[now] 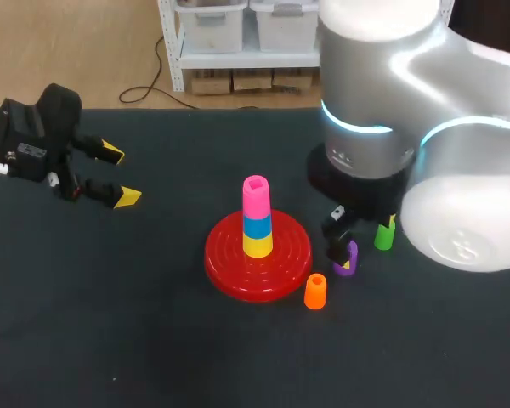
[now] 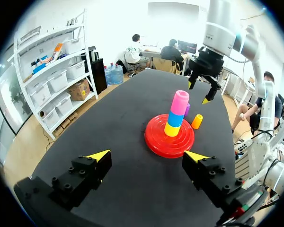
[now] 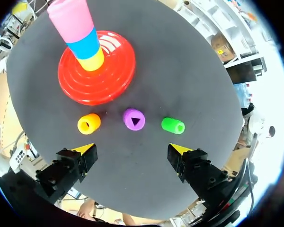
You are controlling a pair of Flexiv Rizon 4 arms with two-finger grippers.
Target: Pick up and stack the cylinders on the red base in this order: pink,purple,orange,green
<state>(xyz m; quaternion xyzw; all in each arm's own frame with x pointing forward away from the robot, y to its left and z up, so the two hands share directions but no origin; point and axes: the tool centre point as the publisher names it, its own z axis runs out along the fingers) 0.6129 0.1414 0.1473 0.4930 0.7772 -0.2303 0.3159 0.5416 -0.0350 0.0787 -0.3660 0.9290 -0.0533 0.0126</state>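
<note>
Already the pink cylinder (image 1: pixel 256 197) tops a short tower on the red base (image 1: pixel 225 255), resting on a blue cylinder (image 1: pixel 257 226), which stands on a yellow cylinder (image 1: pixel 257 246). We judge the first step of the order done and purple next.

The three remaining pieces lie on the dark tabletop (image 1: pixel 153 340) just beside the base, on our right arm's side. In that arm's wrist view they form a loose row: the orange cylinder (image 3: pixel 89 123) nearest the base rim, the purple cylinder (image 3: pixel 133 118) in the middle, and the green cylinder (image 3: pixel 173 125) at the far end. They are apart from one another, which leaves finger room around each.

Our right hand (image 3: pixel 132 149) is released, with its yellow tips spread wide and nothing between them. It looks straight down on the row with the purple piece centred ahead of the gap, which suits a descent onto it. The purple piece's hollow end faces the camera, so it probably stands upright. In the head view the arm's bulk covers most of the hand, so we cannot tell how high it hangs.

Our left hand (image 2: pixel 147 155) is likewise released and empty. It sits well apart at the tabletop's left side and points toward the base, which keeps it clear of the right arm's working space.
</note>
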